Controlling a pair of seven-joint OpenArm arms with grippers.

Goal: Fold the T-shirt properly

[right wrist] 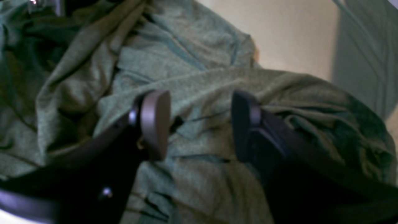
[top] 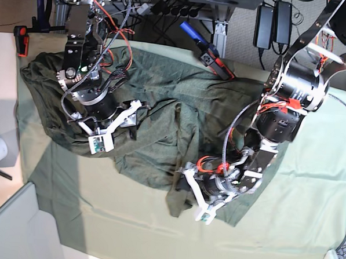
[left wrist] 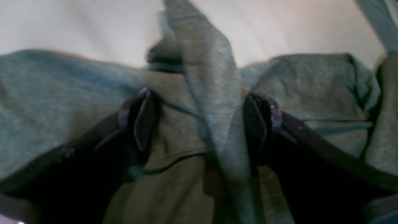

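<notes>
Honestly, the T-shirt [top: 162, 123] lies bunched across the surface [top: 307, 218]. The left gripper [left wrist: 199, 124] gapes wide around a raised ridge; the right gripper [right wrist: 200, 124] stands open, holding nothing. Pinching several layers could drag a lump.

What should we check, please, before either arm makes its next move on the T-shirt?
1. Left end effector open: ok, its jaws stand wide with a raised ridge of T-shirt between them.
2. Left end effector gripping cloth: not ok, the pads are apart and not pinching the ridge.
3. Right end effector open: ok, the jaws are apart over the cloth, holding nothing.
4. T-shirt spread flat: not ok, in the base view it lies bunched and wrinkled across the table cloth.
5. Sleeves and collar located: cannot tell, the folds hide them.
6. Which layer the ridge belongs to: cannot tell.
</notes>
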